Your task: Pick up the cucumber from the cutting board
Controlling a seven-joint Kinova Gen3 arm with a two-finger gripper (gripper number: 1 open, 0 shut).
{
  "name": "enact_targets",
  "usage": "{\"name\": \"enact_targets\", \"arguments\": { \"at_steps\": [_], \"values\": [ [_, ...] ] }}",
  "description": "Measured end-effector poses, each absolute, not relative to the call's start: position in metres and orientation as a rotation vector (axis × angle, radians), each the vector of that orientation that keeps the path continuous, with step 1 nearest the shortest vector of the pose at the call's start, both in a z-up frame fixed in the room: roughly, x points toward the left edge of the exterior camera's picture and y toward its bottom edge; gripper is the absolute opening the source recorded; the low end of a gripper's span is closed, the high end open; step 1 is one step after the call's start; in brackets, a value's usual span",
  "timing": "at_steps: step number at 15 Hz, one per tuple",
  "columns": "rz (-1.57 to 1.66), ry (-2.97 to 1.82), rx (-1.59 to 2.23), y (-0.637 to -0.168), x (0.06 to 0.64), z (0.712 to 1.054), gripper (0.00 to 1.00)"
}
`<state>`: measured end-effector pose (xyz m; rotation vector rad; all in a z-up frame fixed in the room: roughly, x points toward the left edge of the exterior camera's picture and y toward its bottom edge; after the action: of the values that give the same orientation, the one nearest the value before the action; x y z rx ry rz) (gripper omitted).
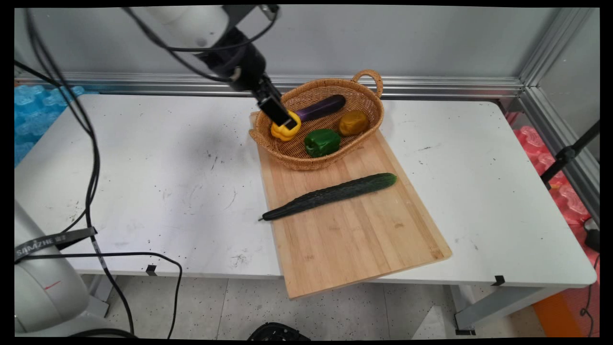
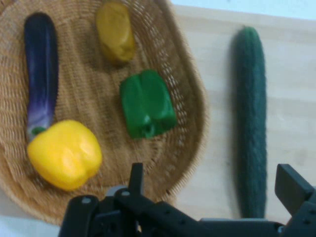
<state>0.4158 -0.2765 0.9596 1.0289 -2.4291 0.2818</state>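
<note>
Lettering first: down at the near left we read SAMZHE in white on a dark strap [image 1: 52,239] that binds the black cables [image 1: 93,158]. That is the only writing we can make out.

Now the near edge of the white table [image 1: 143,191]: two small black tape marks [image 1: 151,270] sit on it, one left and one right. The wooden cutting board [image 1: 354,239] lies at a slant, and its near corner juts out past the table's edge. Left of the board we have a broad stretch of scuffed white top, and on the right another stretch running to the table's right edge.

On the board, the long dark cucumber [image 1: 335,194] lies slantwise, its thin stem tip poking just over the board's left edge, well apart from the basket.

Further back, the wicker basket [image 1: 306,163] sits on the board's far end, handle toward the wall. Inside we count a green pepper [image 1: 322,142] at the near side, a mustard-yellow vegetable [image 1: 353,122] to its right, a purple eggplant [image 1: 321,108] along the far side, and a yellow pepper [image 1: 282,132] at the left end, touching the eggplant's stem end.

And the gripper [image 1: 282,117] is right there, over the basket's left rim, just above that yellow pepper. In the hand view the gripper [image 2: 212,173] is released, fingers [image 2: 136,175] spread wide.

Behind it all run the aluminium rail [image 1: 431,86] and the grey wall.
</note>
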Motion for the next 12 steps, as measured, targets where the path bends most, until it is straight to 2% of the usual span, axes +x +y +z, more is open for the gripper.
{"name": "enact_targets", "arguments": {
  "at_steps": [8, 12],
  "values": [
    [0.227, -2.444, 1.038, -0.213, 0.417, 0.974, 1.00],
    [0.216, -2.447, 1.041, -0.201, 0.404, 0.971, 1.00]
  ]
}}
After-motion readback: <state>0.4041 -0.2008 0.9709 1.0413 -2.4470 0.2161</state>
